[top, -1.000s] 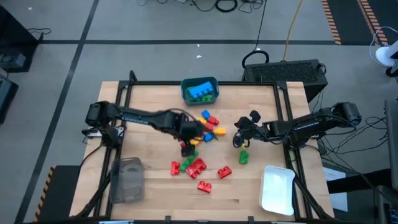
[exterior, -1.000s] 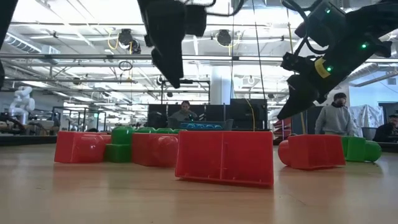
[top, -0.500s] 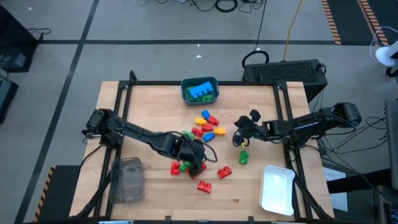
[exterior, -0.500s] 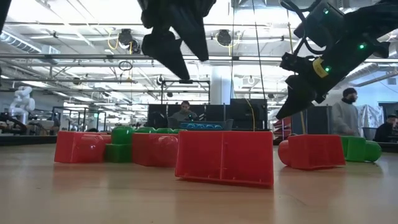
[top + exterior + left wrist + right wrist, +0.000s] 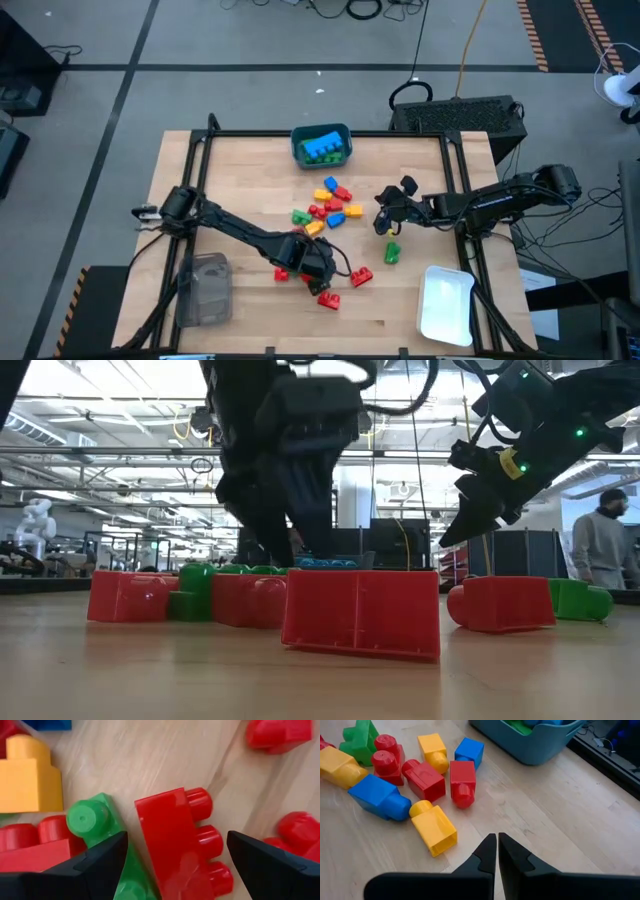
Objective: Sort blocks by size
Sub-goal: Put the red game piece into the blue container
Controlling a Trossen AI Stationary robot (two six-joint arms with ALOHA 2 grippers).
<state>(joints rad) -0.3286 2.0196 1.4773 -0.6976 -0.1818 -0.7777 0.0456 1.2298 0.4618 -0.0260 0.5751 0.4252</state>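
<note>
I see no writing on anything. My left gripper (image 5: 175, 855) sits low over the red and green blocks (image 5: 318, 215) near the front middle of the table (image 5: 240, 180), its jaws spread wide around a long red block (image 5: 172, 840) with 3 studs. The blocks are small, shiny and bumpy: red, green, blue and yellow ones, most lying in a loose bunch at the middle. More sit in the teal bin (image 5: 300, 150). My right gripper (image 5: 497, 851) hangs above the table right of the bunch, jaws pressed together, holding nothing.
</note>
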